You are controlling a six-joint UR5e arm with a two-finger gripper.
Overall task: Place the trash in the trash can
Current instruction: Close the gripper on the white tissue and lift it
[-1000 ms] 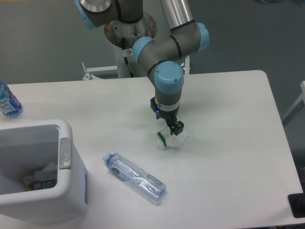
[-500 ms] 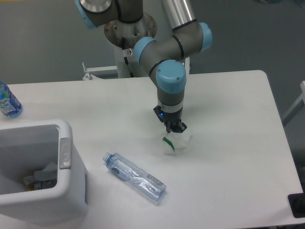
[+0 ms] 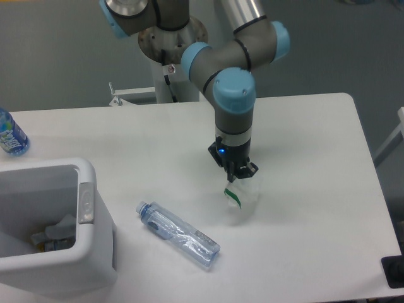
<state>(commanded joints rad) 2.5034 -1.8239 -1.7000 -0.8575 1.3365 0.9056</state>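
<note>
Just below the jaws, crumpled plastic wrapper, pinched at its top

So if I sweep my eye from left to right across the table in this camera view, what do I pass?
Small blue-labelled bottle → white trash can → crushed clear bottle → crumpled plastic wrapper under the end effector.

Even, bright overhead light, soft faint shadows, slightly grainy, no glare.

Between the tool [image 3: 240,172] and the trash can [image 3: 57,221], 1 crushed bottle [image 3: 178,234] is lying across the desk [image 3: 315,158]. Bare desk is running behind it. The small blue-label bottle [image 3: 11,134] is standing far left.
</note>
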